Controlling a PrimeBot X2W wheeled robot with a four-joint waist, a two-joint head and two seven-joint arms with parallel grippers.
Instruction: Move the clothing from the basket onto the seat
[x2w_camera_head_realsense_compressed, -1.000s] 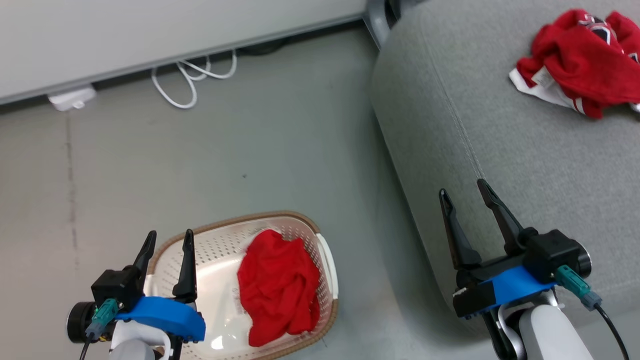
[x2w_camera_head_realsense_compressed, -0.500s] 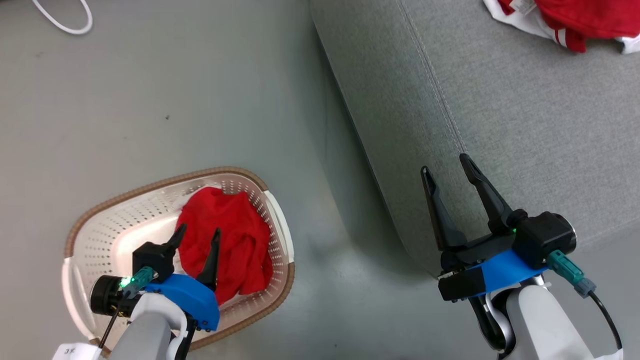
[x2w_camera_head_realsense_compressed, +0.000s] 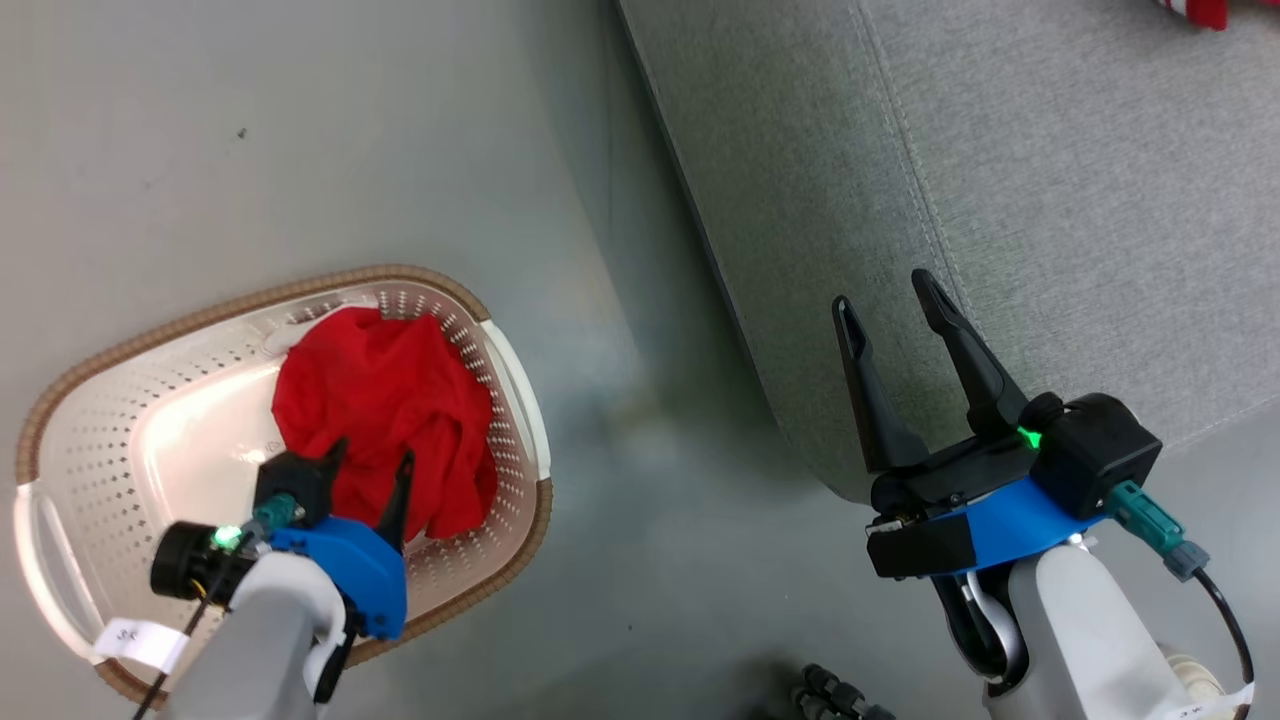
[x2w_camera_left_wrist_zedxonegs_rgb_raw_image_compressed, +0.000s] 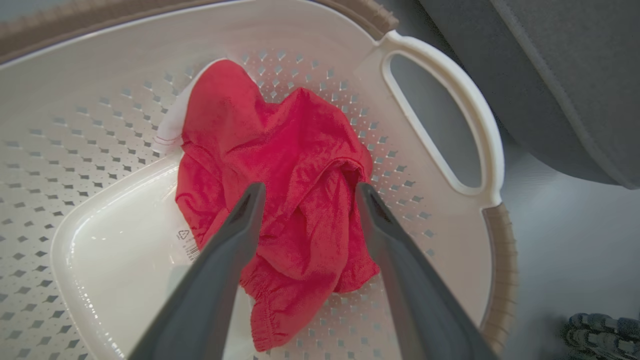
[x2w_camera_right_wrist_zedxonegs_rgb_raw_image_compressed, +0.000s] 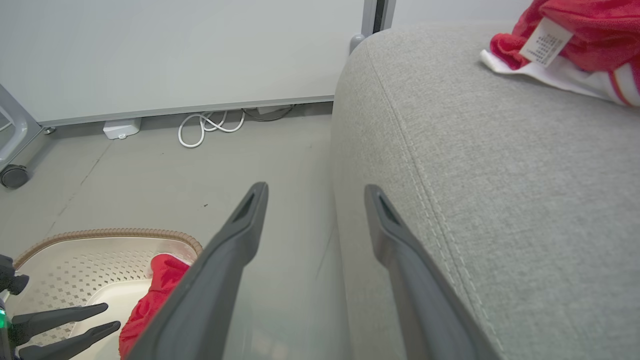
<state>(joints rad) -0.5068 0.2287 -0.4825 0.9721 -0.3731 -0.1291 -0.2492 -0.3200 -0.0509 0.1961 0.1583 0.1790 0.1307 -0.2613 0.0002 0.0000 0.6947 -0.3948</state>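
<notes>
One red piece of clothing (x2w_camera_head_realsense_compressed: 380, 400) lies crumpled in the cream basket (x2w_camera_head_realsense_compressed: 250, 300) on the floor at the lower left. My left gripper (x2w_camera_head_realsense_compressed: 370, 455) is open inside the basket, its fingers straddling the garment's folds (x2w_camera_left_wrist_zedxonegs_rgb_raw_image_compressed: 280, 165) just above it; nothing is gripped. My right gripper (x2w_camera_head_realsense_compressed: 880, 292) hangs open and empty over the front edge of the grey seat (x2w_camera_head_realsense_compressed: 1050, 200). A second red garment with white trim (x2w_camera_right_wrist_zedxonegs_rgb_raw_image_compressed: 590, 30) lies on the seat, far beyond the right gripper (x2w_camera_right_wrist_zedxonegs_rgb_raw_image_compressed: 316, 189).
A coiled white cable (x2w_camera_right_wrist_zedxonegs_rgb_raw_image_compressed: 210, 127) and a white box (x2w_camera_right_wrist_zedxonegs_rgb_raw_image_compressed: 121, 128) lie by the wall. A caster wheel (x2w_camera_right_wrist_zedxonegs_rgb_raw_image_compressed: 12, 176) stands at the far left. A dark ribbed object (x2w_camera_head_realsense_compressed: 830, 690) sits on the floor between basket and seat.
The head camera has tilted down and shifted. My left gripper has dropped from above the basket's left end into the basket, onto the red garment. The right gripper has hardly moved.
</notes>
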